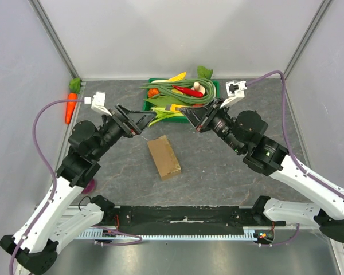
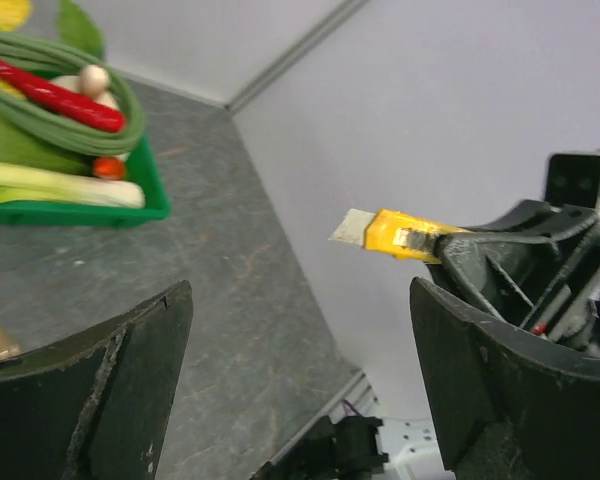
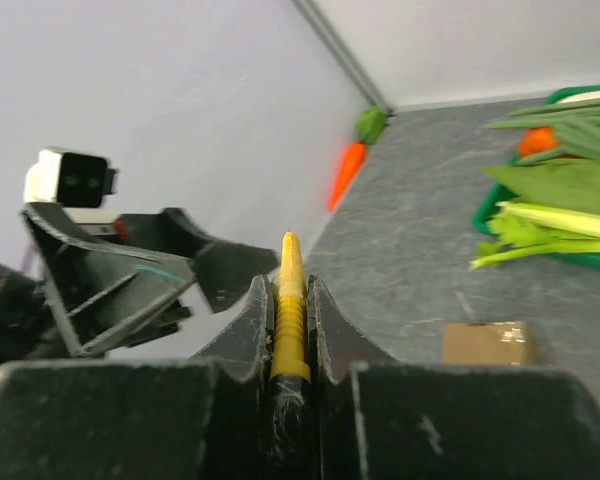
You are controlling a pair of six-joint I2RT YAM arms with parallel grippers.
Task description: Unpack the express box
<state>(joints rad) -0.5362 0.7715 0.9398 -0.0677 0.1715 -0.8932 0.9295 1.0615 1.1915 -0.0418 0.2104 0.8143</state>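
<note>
Two white-and-black robot arms lean toward each other over a dark grey, stone-patterned table (image 1: 229,166), seen from the overhead camera inside a booth of pale grey wall panels (image 1: 160,34) framed by aluminium posts. The express box (image 1: 163,157), a small plain brown carton, lies flat and closed at the centre of the frame. It sits just below both grippers, tilted on the tabletop, with neither gripper touching it.

The left gripper (image 1: 143,122) hangs above the table at centre-left with its jaws spread wide and nothing between them; its own camera shows the two black fingers (image 2: 90,400) far apart. The right gripper (image 1: 190,117), at centre-right, has its jaws pressed together on a yellow utility knife (image 3: 288,300). The knife's short blade sticks out past the fingertips toward the opposite arm, as the left wrist view shows (image 2: 395,232).

At upper centre, against the back wall, a green tray (image 1: 151,81) holds long green beans, a red chilli (image 1: 188,90), a mushroom and leafy stalks. A toy carrot (image 1: 70,106) lies in the upper-left corner where the side wall meets the table. Purple cables (image 1: 43,114) loop from each arm, and a black rail (image 1: 183,215) runs along the near edge at the bottom of the frame.
</note>
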